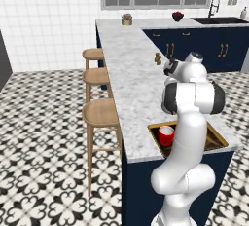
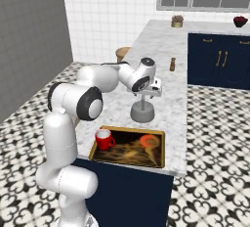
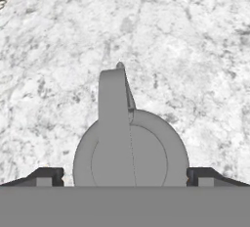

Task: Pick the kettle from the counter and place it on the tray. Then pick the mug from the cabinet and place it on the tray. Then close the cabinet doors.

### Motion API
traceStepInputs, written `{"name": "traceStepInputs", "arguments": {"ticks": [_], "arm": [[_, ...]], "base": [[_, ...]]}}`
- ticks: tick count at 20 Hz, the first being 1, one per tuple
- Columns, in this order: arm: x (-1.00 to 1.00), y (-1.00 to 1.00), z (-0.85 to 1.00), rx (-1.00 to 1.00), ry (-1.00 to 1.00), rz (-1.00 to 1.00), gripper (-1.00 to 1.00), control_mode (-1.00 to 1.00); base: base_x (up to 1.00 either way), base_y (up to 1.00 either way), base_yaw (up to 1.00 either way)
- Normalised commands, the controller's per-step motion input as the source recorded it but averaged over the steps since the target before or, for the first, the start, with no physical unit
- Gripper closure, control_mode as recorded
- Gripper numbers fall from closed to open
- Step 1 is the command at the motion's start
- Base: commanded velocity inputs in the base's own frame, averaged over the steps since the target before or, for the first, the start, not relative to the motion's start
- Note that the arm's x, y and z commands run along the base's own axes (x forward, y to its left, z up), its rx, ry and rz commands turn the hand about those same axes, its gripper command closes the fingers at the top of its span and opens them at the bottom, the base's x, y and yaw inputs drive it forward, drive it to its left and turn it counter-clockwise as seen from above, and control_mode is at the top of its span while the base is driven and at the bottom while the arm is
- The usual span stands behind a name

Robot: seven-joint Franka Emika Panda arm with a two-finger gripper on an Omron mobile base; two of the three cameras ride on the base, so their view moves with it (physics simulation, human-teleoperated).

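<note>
Over the kettle on bare counter beyond the tray, jaws spread wide.

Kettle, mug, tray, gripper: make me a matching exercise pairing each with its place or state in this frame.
Things:
1. kettle
2. mug
3. tray
4. gripper

Places or states:
A. on the tray, at one end
B. open, fingertips either side of the kettle
C. at the counter's near end
D. on bare counter, beyond the tray

Pairs: 1-D, 2-A, 3-C, 4-B
</note>
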Motion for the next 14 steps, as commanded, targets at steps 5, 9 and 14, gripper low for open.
{"name": "traceStepInputs", "arguments": {"ticks": [5,9,14], "arm": [[0.0,-0.08,-0.2,0.0,0.0,-0.02,-1.0,-1.0],[0.0,0.0,-0.26,0.0,0.0,-0.02,-1.0,-1.0],[-0.02,0.07,-0.33,-0.01,0.0,-0.01,1.0,-1.0]], "base": [[0.0,0.0,0.0],[0.0,0.0,0.0],[0.0,0.0,0.0]]}}
